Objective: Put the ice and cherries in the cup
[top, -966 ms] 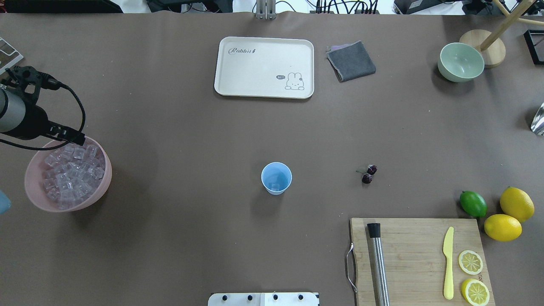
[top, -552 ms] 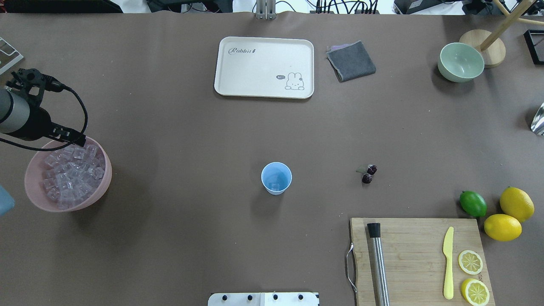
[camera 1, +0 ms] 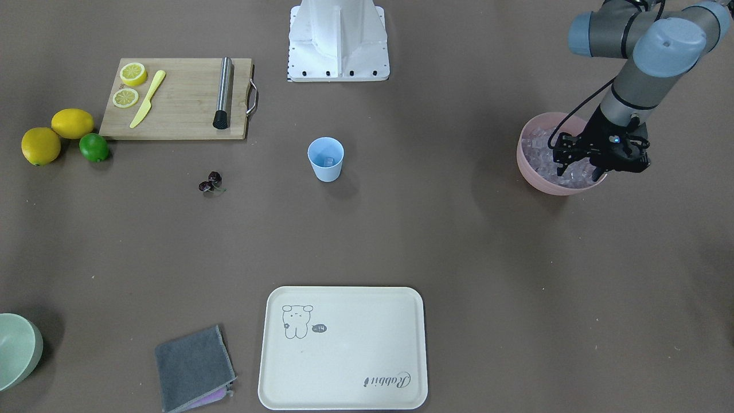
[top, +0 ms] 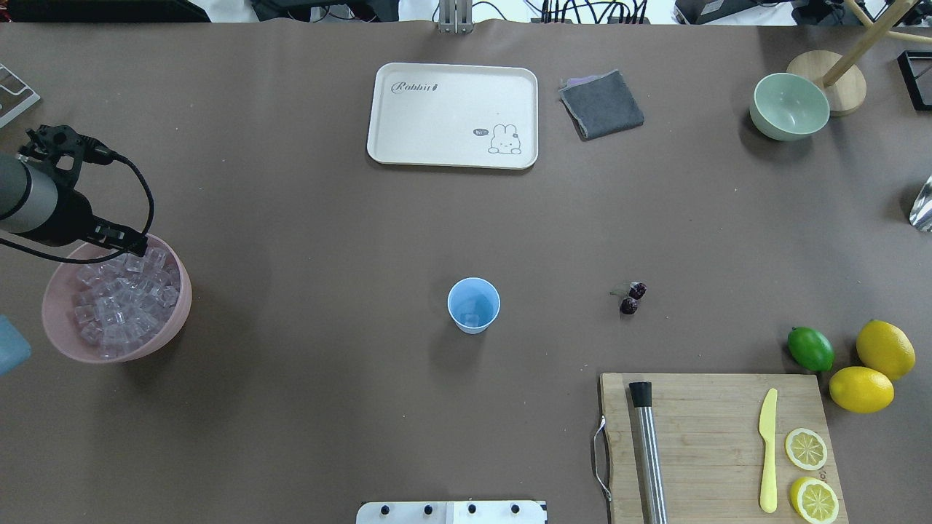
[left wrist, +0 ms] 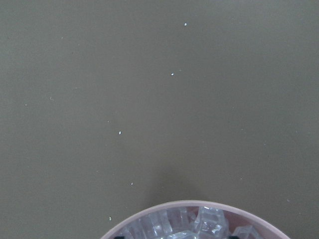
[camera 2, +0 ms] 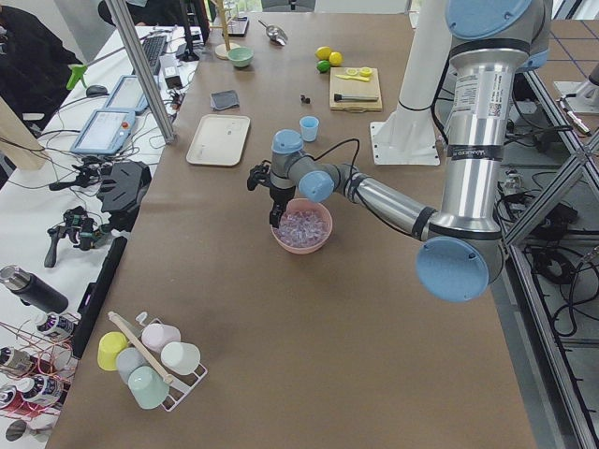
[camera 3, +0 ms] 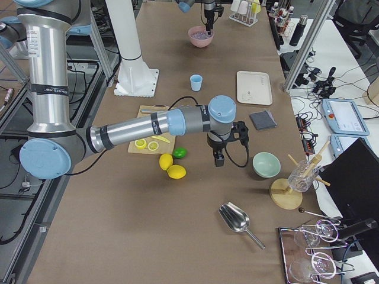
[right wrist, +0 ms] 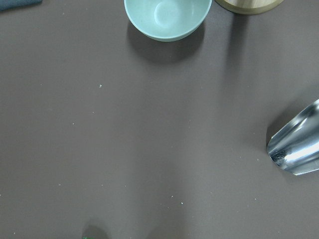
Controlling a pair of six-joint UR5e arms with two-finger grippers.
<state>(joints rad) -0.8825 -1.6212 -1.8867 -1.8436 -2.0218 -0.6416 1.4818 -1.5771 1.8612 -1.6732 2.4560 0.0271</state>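
Note:
The light-blue cup (top: pixel 473 306) stands mid-table, also in the front view (camera 1: pixel 325 159), with one ice cube (top: pixel 471 319) inside. The rest of the ice (top: pixel 120 302) fills the pink bowl (top: pixel 171 320) at the table's left end. My left gripper (camera 1: pixel 580 170) hangs open over that bowl, its fingertips (camera 1: pixel 563 167) still above the ice at the bowl's far side. The cherries (top: pixel 630 298) lie on the table right of the cup. My right gripper (camera 3: pixel 218 158) shows only in the exterior right view, between the lime and the green bowl; I cannot tell its state.
A cream tray (top: pixel 453 115), a grey cloth (top: pixel 601 104) and a pale green bowl (top: pixel 789 106) lie along the far side. A cutting board (top: pixel 717 444) with a metal muddler, a yellow knife and lemon slices lies near right, beside a lime (top: pixel 810 348) and lemons. A metal scoop (right wrist: pixel 296 149) lies at the right edge.
My left wrist has shifted slightly toward the near side and lower over the pink bowl. Cup, cherries and the other things have not moved.

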